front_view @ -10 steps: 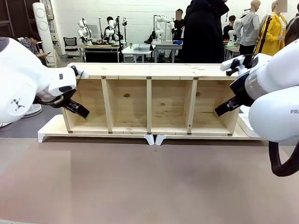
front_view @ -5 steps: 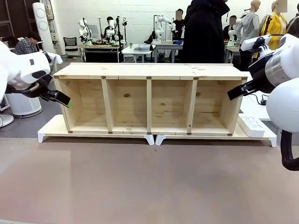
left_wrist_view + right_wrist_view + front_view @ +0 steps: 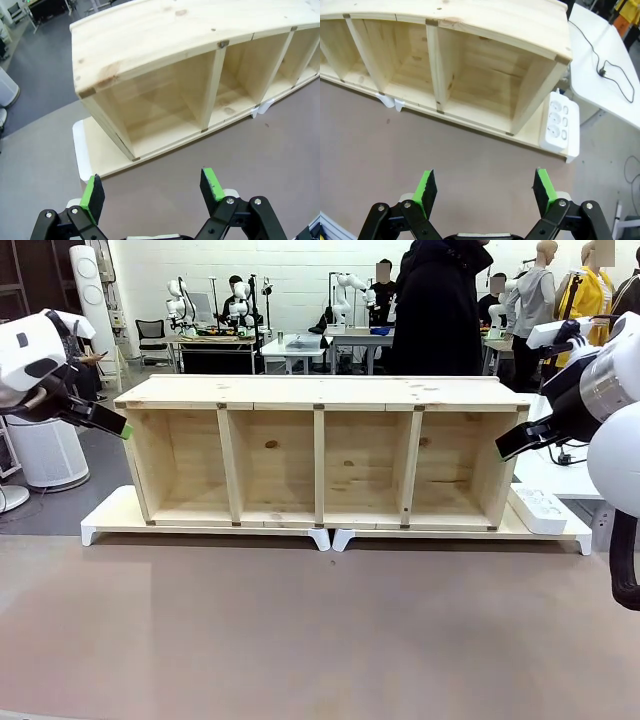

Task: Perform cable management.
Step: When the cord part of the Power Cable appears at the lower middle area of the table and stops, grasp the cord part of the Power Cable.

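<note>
– Brown table [image 3: 300,640] up front, with a long wooden shelf [image 3: 320,390] lying across its far side, four open bays facing us. Where's the cable?
– The cable [image 3: 603,72] lies loose on the white table [image 3: 607,35] past the shelf's right end, its plug showing. It's apart from the power strip [image 3: 560,125], which sits just beside that end.
– And the tools?
– The left tool [image 3: 152,186] hangs off the shelf's left end, jaws spread wide, holding nothing. The right tool [image 3: 484,186] hangs by the right end, also spread wide and empty.

white arms [image 3: 30,345], black left pincer [image 3: 151,187], right pincer [image 3: 484,187], green pads [image 3: 425,190], black hose [image 3: 618,580]
</note>
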`<act>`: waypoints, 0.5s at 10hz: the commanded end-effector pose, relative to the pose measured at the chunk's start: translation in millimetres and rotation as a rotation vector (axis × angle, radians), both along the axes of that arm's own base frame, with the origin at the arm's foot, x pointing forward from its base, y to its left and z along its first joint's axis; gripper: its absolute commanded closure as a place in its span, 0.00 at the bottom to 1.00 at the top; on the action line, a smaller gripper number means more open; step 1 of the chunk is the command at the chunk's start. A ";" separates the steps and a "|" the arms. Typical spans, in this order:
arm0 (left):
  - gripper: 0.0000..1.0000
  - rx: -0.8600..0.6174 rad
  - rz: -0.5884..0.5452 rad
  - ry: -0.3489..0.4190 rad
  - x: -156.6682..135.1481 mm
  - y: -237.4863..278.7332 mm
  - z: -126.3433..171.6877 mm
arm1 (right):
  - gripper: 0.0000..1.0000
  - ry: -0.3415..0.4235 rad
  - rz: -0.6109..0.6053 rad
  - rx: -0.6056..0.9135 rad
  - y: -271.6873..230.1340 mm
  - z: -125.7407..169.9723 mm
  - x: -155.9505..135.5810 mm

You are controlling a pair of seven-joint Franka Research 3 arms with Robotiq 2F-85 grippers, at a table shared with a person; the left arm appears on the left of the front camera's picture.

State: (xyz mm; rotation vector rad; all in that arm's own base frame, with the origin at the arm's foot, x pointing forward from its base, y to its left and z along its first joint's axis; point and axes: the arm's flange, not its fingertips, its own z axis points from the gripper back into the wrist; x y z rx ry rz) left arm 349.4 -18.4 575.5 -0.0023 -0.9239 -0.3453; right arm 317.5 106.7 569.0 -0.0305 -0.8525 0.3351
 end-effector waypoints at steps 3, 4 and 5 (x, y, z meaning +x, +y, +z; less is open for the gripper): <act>0.00 0.022 0.002 0.011 -136.2 -4.8 -151.8 | 0.00 -0.033 -0.028 0.046 -49.6 -160.2 -139.2; 0.00 0.011 -0.011 -0.007 -5.7 -5.9 5.4 | 0.00 -0.012 -0.010 0.009 -1.6 8.0 -7.9; 0.00 0.011 -0.011 -0.007 -5.7 -5.9 5.4 | 0.00 -0.012 -0.010 0.009 -1.6 8.0 -7.9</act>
